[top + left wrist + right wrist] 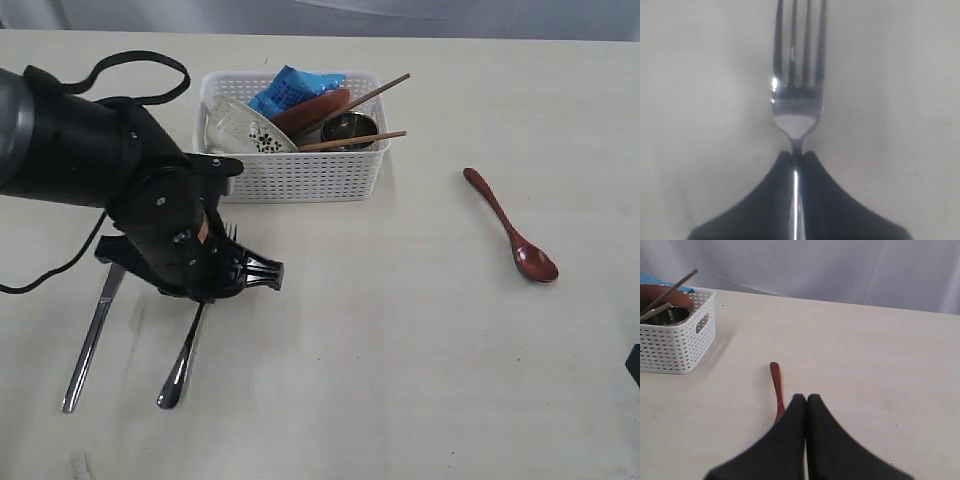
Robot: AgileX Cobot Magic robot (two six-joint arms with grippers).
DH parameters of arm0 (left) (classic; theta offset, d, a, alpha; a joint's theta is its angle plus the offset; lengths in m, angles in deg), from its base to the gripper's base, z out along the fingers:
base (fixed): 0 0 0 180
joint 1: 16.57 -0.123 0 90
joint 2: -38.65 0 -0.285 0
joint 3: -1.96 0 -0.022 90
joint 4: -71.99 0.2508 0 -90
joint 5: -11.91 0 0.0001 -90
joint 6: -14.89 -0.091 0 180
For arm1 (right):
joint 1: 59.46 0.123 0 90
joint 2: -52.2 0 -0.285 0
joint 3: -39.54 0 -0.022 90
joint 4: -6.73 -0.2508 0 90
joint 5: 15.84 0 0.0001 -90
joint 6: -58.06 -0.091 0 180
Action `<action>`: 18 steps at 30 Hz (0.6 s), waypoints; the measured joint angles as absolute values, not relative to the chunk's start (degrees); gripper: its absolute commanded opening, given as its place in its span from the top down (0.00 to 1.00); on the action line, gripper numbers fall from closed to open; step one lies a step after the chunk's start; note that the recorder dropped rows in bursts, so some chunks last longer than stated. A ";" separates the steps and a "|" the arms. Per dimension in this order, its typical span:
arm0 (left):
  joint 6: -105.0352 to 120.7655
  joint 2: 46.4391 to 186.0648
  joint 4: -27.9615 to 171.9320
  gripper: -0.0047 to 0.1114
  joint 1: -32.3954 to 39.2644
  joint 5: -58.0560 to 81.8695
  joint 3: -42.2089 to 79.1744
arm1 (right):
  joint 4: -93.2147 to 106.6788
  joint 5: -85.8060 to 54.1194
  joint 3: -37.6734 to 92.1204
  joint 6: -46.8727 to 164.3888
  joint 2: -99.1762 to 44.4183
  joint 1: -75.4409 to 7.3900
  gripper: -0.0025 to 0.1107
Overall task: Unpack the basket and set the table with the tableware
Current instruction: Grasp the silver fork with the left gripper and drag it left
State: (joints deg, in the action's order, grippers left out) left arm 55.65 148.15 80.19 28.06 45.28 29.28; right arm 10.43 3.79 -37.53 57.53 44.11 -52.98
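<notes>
One steel fork on table near left, pinched at neck by left tool, jaws closed; stiff, light, slick (may pivot). Right tool closed, empty.

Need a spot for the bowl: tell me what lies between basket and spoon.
Nothing: only bare table between the basket and the spoon, as the exterior view shows.

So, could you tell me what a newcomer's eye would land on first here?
Probably, at the left, the left gripper on its bulky black arm, shut on the fork beside the knife. Farther back stands the white basket, chopsticks jutting out; a dark red spoon lies alone on the right.
</notes>
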 measured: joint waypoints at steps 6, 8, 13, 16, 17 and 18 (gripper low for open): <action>59.80 140.34 85.29 0.96 28.06 49.04 32.77 | 10.43 3.79 -37.53 57.53 44.11 -52.98 0.98; 62.05 139.39 88.48 0.96 28.06 52.45 34.43 | 10.43 3.79 -37.53 57.53 44.11 -52.98 0.98; 66.06 139.30 90.55 0.96 28.06 53.03 39.44 | 10.43 3.79 -37.53 57.53 44.11 -52.98 0.98; 68.61 139.30 90.55 0.96 28.06 48.61 41.60 | 10.43 3.79 -37.53 57.53 44.11 -52.98 0.98; 69.04 139.30 90.63 0.96 28.06 47.28 41.96 | 10.43 3.79 -37.53 57.53 44.11 -52.98 0.98; 69.32 139.30 90.83 0.96 28.06 46.27 42.19 | 10.43 3.79 -37.53 57.53 44.11 -52.98 0.98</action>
State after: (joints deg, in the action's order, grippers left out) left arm 69.32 139.30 90.83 28.06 46.27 42.19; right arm 10.43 3.79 -37.53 57.53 44.11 -52.98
